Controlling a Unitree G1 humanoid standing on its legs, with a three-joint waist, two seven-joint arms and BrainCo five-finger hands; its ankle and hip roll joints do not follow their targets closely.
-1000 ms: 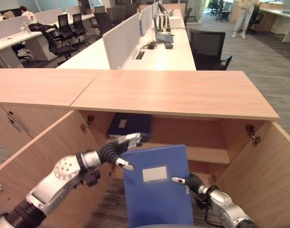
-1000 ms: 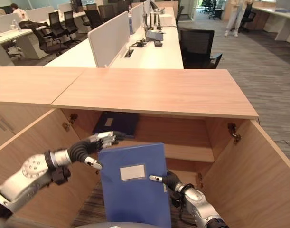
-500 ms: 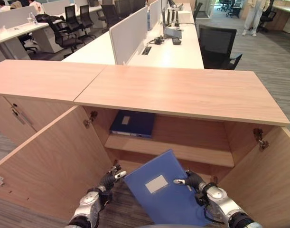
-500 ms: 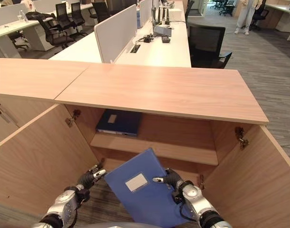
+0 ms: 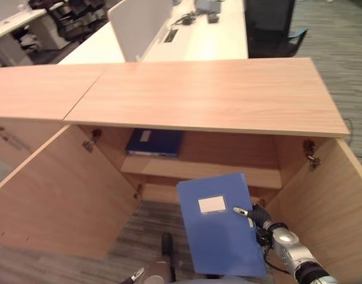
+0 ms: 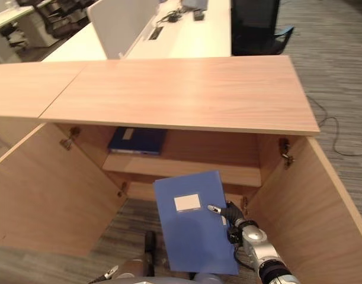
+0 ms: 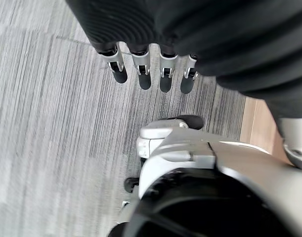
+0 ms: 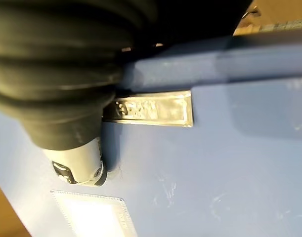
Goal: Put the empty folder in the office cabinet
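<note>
Right hand (image 5: 259, 215) pinches the blue folder (image 5: 219, 222) at its 3 o'clock edge, thumb on the cover by the white label (image 5: 212, 205), so the face stays turned away from the open cabinet (image 5: 198, 94). Folder hangs before the lower compartment, not yet inside. Dark folder (image 5: 154, 142) occupies the shelf (image 5: 228, 173) at 10 o'clock. Left hand (image 7: 151, 69) idle, fingers straight, empty, over carpet.

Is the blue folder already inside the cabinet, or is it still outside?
Outside. The right hand holds the folder in front of the open cabinet, over the carpet.
</note>
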